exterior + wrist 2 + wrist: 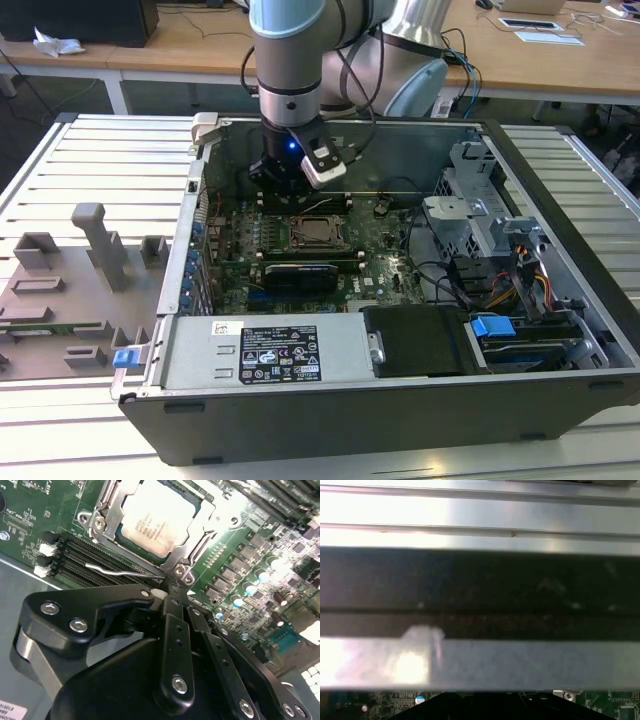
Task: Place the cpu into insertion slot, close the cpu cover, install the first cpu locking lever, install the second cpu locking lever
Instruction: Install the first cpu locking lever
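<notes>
- cpu (156,521) lies flat in the insertion slot (131,544), its pale metal top facing up. From where I stand it looks fully seated, so the placing step seems done.
- cpu cover (106,511) is folded down around the chip, and its window frames the metal top. That is presumably why the chip sits so square.
- One thin wire locking lever (120,573) sticks up, away from the socket's edge and across the memory slots (75,555). It is not hooked under its catch.
- In the second wrist view the pincer (170,587) has its fingers pressed together, with the tips right at the socket corner where that lever ends. I judge a closed tip suits pushing a slim wire better than a spread one. I cannot make out whether it touches the lever.
- The arm reaches steeply down into the open computer case (330,420), which lies on its side on the slatted table (100,150), so the green motherboard (30,505) faces upward.
</notes>
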Controlling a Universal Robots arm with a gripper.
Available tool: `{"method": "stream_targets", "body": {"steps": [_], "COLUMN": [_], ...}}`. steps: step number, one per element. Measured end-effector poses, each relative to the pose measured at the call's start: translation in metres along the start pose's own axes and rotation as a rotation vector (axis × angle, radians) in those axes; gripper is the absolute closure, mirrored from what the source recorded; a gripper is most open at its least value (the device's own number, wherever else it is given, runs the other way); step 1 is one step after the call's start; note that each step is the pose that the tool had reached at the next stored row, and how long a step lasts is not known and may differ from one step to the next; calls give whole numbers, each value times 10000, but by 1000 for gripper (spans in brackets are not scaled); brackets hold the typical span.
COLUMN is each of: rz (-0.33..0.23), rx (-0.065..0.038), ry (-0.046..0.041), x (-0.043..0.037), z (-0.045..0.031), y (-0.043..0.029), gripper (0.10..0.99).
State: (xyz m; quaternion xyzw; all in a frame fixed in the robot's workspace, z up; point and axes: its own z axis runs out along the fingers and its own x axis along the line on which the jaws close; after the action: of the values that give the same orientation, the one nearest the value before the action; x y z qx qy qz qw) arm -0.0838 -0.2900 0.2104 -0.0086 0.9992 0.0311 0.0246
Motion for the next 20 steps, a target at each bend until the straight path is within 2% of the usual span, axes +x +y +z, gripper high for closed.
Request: {"method": "stream_targets", "body": {"steps": [3, 7, 11, 20], "rz": [2, 5, 5, 8], "rx": [1, 0, -1, -2], "ry": [13, 49, 62, 93], "x": [-67, -206, -281, -343], "z": [12, 28, 32, 52], "y": [25, 31, 30, 28], "gripper": [980, 980, 980, 980]}}
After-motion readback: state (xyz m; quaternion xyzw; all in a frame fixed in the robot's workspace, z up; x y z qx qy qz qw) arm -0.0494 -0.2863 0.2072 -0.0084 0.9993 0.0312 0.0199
